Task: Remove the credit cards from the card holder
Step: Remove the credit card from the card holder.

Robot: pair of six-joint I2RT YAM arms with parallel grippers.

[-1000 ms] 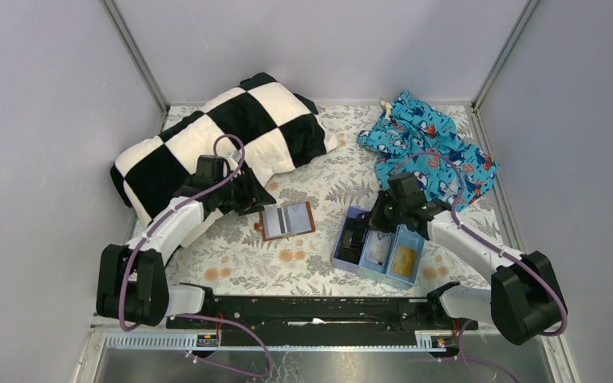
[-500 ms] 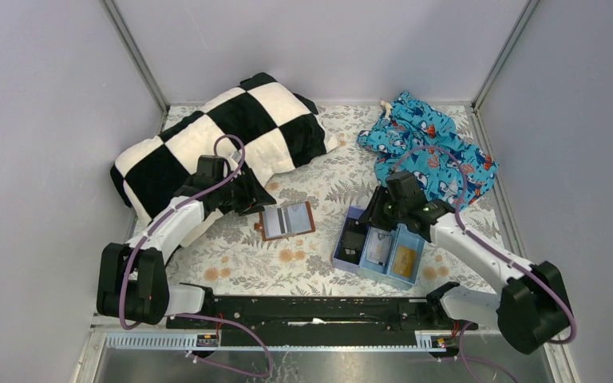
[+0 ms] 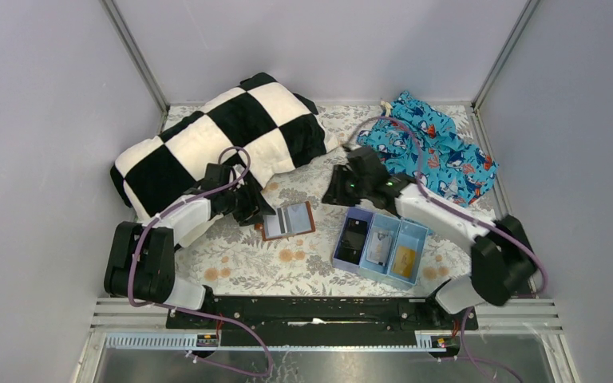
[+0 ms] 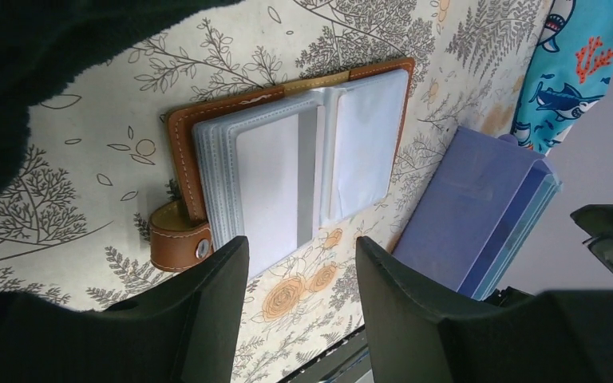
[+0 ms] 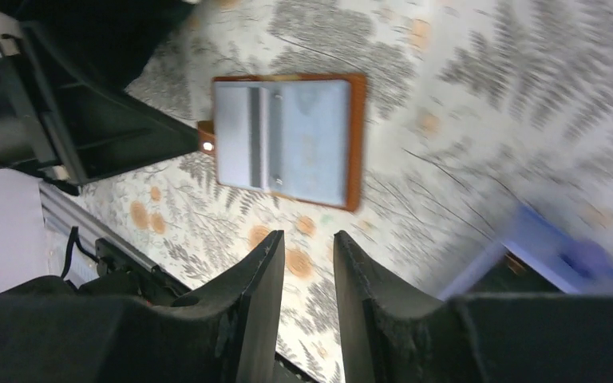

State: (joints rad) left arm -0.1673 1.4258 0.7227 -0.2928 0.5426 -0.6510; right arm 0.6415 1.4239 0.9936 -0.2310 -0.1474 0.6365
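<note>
Three cards [image 3: 404, 258] in tray [image 3: 371, 274], holder [image 3: 286, 220] open

Top cam sits high above and behind the arm bases, looking down over the whole bench [image 3: 231, 263], bases at 6 o'clock, back wall at 12. Left wrist cam is way closer, peering out past its own fingers [image 4: 207, 319] onto the card holder [image 4: 287, 183], blue tray [image 4: 463, 215] at 3. Right wrist cam is a bit further off and blurry, its fingers [image 5: 247, 311] at 6, card holder towards 12, blue tray at 4. All three share that card holder patch
</note>
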